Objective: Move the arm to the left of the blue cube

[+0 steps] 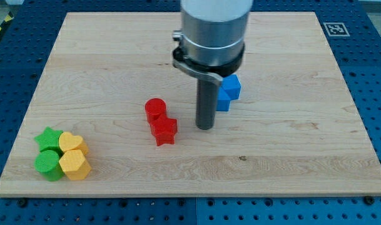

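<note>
The blue cube (pixel 231 87) lies right of the board's middle, with a second blue block (pixel 223 100) touching its lower left, partly hidden behind the rod. My tip (pixel 205 128) rests on the board just below and left of these blue blocks, close to the lower one. A red cylinder (pixel 155 109) and a red star-shaped block (pixel 163 130) sit to the left of the tip, touching each other.
At the view's lower left a cluster holds a green star (pixel 48 138), a green cylinder (pixel 47 164), a yellow heart-like block (pixel 72 143) and a yellow hexagon (pixel 74 165). The wooden board (pixel 290 156) lies on a blue perforated table.
</note>
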Robot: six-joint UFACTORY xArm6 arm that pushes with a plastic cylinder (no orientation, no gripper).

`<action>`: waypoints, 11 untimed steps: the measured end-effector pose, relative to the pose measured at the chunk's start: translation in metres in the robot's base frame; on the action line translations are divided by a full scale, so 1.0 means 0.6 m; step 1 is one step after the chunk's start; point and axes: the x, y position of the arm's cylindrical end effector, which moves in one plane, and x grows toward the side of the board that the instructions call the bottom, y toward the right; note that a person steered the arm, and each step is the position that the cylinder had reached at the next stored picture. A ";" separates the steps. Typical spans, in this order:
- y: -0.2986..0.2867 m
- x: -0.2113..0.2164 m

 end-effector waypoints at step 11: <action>0.005 -0.122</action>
